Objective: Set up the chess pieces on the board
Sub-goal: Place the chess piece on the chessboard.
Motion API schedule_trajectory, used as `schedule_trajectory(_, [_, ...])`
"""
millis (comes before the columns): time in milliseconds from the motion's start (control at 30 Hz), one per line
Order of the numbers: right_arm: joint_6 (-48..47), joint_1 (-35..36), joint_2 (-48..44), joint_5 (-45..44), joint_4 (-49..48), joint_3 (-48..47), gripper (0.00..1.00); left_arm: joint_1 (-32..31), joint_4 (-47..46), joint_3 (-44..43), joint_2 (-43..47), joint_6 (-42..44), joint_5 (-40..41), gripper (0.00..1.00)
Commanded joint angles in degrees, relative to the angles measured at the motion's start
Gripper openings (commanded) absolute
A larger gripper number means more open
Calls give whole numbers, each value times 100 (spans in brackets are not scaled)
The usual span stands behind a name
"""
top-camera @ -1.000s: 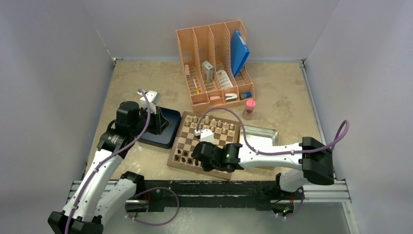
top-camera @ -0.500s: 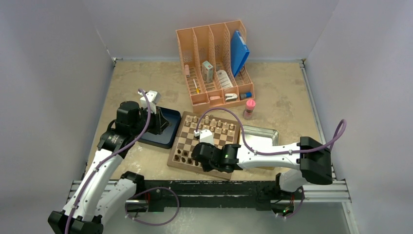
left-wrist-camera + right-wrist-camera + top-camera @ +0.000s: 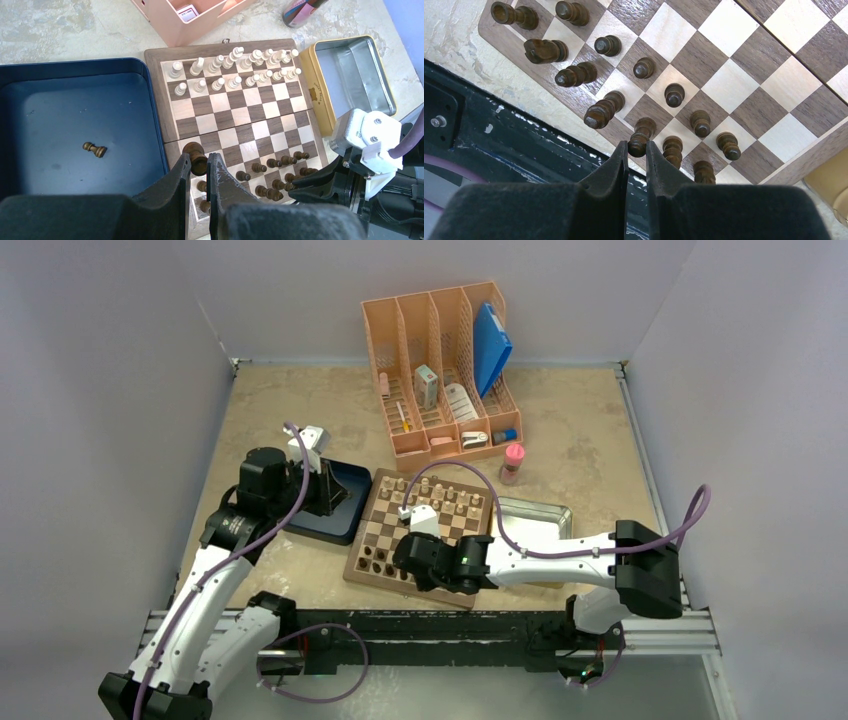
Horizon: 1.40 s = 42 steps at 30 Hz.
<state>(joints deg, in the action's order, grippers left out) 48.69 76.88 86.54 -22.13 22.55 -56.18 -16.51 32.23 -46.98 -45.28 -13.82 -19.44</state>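
The left gripper (image 3: 199, 159) is clamped on a dark piece (image 3: 195, 150) in the air to the left of the board (image 3: 240, 115). The right gripper (image 3: 636, 144) is closed on a second dark piece (image 3: 642, 131) in the board's near rows, among the other dark chess pieces (image 3: 674, 94). A stray dark pawn (image 3: 94, 149) lies in the blue tray (image 3: 50, 80) just left of the board.

Top view: fixed, high behind the arm bases, facing down and forward across the whole bench (image 3: 300, 410).
Left wrist view: moderately high, looking down on the entire board (image 3: 235, 115) from near its left edge.
Right wrist view: very close, facing down at the board's near edge.
Shared: the board shows in all three.
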Motion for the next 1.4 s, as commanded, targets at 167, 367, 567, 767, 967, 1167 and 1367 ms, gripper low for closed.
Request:
schedule_trajectory(167, [-134,-10,86,-301,95,-182,13,25,-208,18,-15,143,-34,0])
schedule_trajectory(367, [-138,-63,9,-267,20,-132,13,25,-217,20,-24,134,-33,0])
schedule_trajectory(567, [-166,-94,19,-227,6,-130,14,25,-211,22,-42,143,-34,0])
schedule_trajectory(767, [-208,-105,69,-173,-36,-134,16,25,-208,15,-33,143,-33,0])
schedule_trajectory(967, [-197,-104,47,-64,-44,-164,16,25,-194,22,-25,137,-33,0])
schedule_trajectory(1167, [-205,-103,77,38,-50,-143,24,25,-198,23,-25,134,-33,0])
schedule_trajectory(1367, [-199,-103,-41,-28,54,-302,35,25,-205,21,-34,103,-11,0])
